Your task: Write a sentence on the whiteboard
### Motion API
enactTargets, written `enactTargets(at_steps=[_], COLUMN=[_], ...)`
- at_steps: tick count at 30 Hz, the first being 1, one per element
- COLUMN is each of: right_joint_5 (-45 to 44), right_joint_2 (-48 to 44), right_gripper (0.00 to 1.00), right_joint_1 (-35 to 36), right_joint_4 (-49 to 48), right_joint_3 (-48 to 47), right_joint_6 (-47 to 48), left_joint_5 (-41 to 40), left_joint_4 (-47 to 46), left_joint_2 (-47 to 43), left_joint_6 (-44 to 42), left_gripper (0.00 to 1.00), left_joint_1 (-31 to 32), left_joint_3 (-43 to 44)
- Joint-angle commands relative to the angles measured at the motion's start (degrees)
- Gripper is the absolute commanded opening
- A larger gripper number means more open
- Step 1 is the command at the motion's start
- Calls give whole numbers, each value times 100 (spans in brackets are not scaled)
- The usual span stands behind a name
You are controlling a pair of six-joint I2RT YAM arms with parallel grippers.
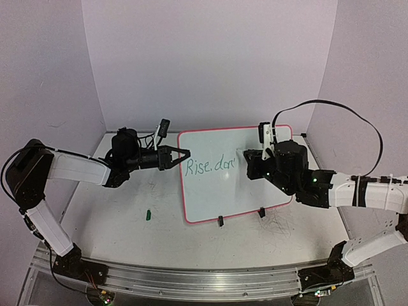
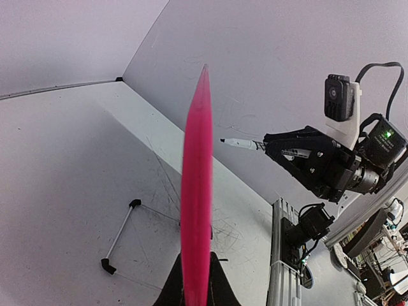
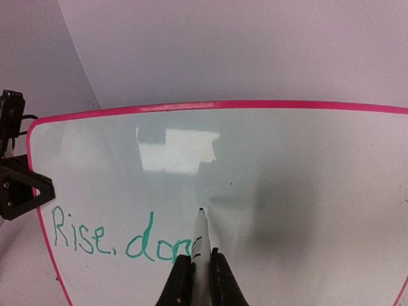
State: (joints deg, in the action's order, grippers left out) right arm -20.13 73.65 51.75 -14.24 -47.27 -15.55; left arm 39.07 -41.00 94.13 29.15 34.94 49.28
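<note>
Right now the right pincer (image 3: 201, 271) is clamped shut on a white marker (image 3: 199, 239), which sticks out forward between its two fingers. The dark tip points at the glossy face of the whiteboard (image 3: 287, 178), just past the end of the green writing (image 3: 121, 239), which reads "Rise, don". Whether the tip touches the surface or sits just off it cannot be told.

Across from it, the left pincer (image 1: 182, 155) is closed on the board's left edge. Its own camera sees that pink-red frame edge-on, rising from between the fingers (image 2: 220, 287).

The whiteboard stands in the middle of the counter (image 1: 127, 236), between the two arms. Its written face is turned toward the right arm, and its lower edge rests on two small black clip feet (image 1: 220, 221). A small green cap (image 1: 148, 214) lies on the counter to the left of the board, well apart from it.
</note>
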Motion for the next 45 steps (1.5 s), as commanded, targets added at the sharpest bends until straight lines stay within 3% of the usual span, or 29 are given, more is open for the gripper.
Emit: enactTargets(at_steps=[1, 16, 45], right_joint_5=[-173, -371, 82], right_joint_2=[116, 335, 92], right_gripper=[0, 0, 0], right_joint_1=[9, 7, 19], right_joint_4=[-325, -216, 178], right_joint_3=[-149, -192, 606], right_joint_6=[83, 63, -447], left_joint_5=[-306, -308, -317], left_joint_4=[129, 136, 138], left_joint_2=[-144, -164, -133], left_joint_6=[-252, -267, -243], left_gripper=[0, 0, 0], left_joint_1=[-22, -22, -21], left_joint_3=[67, 58, 89])
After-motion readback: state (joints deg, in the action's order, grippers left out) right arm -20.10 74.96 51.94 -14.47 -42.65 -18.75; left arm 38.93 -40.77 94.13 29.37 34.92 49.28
